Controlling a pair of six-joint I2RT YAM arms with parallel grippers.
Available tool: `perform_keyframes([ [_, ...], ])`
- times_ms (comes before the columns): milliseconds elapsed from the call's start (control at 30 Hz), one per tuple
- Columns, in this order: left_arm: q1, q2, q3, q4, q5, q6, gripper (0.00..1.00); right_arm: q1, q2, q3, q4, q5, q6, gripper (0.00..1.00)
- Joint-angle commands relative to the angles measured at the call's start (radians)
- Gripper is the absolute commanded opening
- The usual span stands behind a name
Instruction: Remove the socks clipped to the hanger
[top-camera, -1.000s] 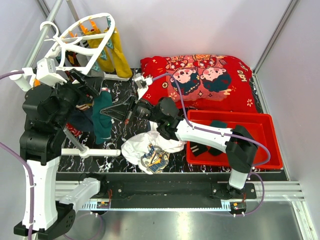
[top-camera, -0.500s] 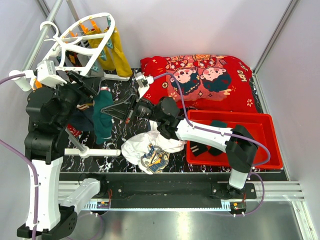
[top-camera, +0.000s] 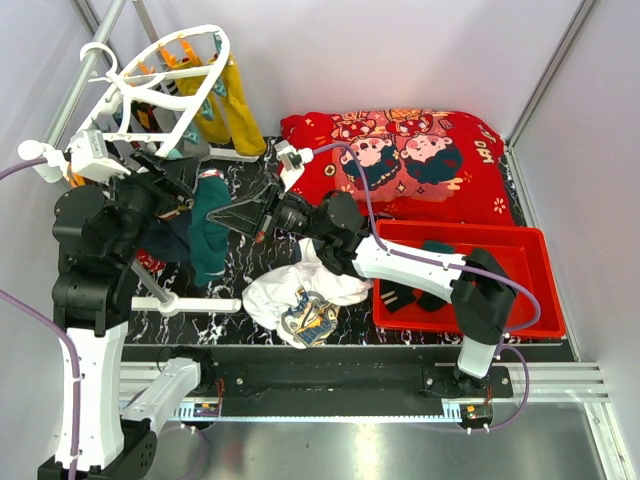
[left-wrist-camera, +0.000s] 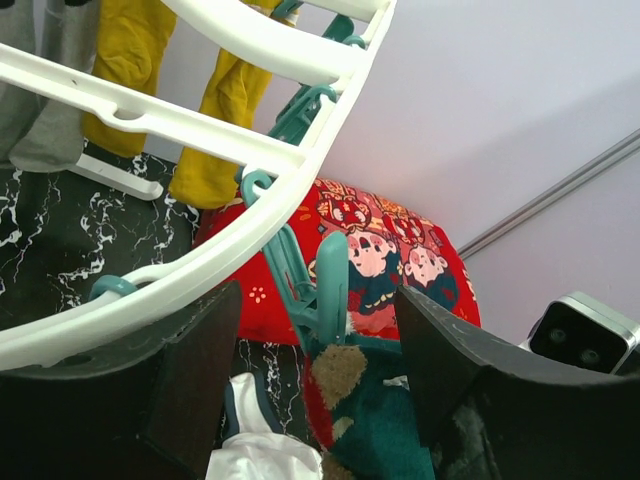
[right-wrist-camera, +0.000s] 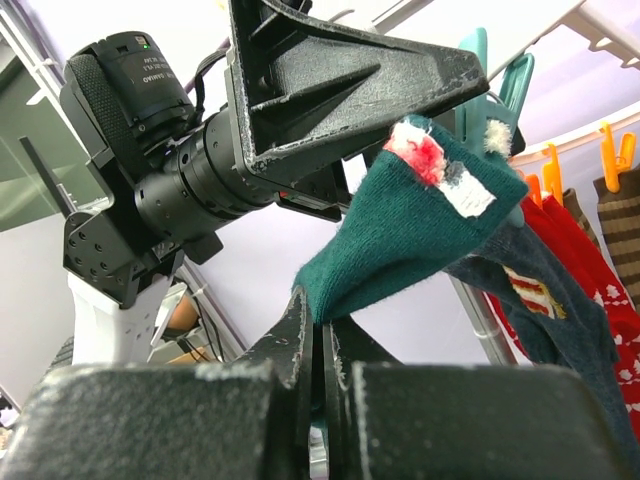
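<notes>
On the right half of the black marbled table top (top-camera: 200, 325) you have a red plastic tray (top-camera: 500, 262), set near the front edge. Behind it lies a red blanket (top-camera: 420, 150) printed with cartoon figures, bunched against the back wall. At front centre, just left of the tray, sits a crumpled white cloth (top-camera: 275, 295) with a colourful print. A grey metal rail (top-camera: 78, 85) slants up at your far left.

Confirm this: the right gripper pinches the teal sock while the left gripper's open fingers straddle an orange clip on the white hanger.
One detail is wrong. The clip between the fingers of the left gripper is teal, not orange; the left wrist view shows it. The rest holds: the right gripper is shut on the teal sock, and that clip hangs from the white hanger.
</notes>
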Motion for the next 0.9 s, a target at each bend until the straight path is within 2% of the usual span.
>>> perform_keyframes([
  [0, 0.015, -0.01, -0.005, 0.09, 0.005, -0.008, 0.68, -0.005, -0.011, 0.005, 0.076, -0.026, 0.028, 0.0],
  [300, 0.055, -0.013, -0.024, 0.119, 0.039, -0.035, 0.65, -0.011, -0.005, 0.0, 0.08, -0.03, 0.036, 0.0],
  [500, 0.072, -0.01, -0.04, 0.175, 0.114, -0.074, 0.64, -0.014, -0.001, -0.001, 0.085, -0.034, 0.042, 0.0],
  [567, 0.076, -0.014, -0.051, 0.184, 0.119, -0.081, 0.61, -0.016, -0.003, -0.004, 0.088, -0.034, 0.043, 0.0],
  [667, 0.081, -0.024, -0.059, 0.19, 0.119, -0.087, 0.51, -0.019, -0.001, -0.006, 0.088, -0.035, 0.043, 0.0],
  [700, 0.081, -0.025, -0.059, 0.19, 0.114, -0.089, 0.44, -0.017, -0.001, -0.007, 0.088, -0.035, 0.043, 0.0],
  [867, 0.082, -0.028, -0.05, 0.179, 0.101, -0.087, 0.33, -0.02, 0.003, -0.024, 0.111, -0.032, 0.062, 0.0],
])
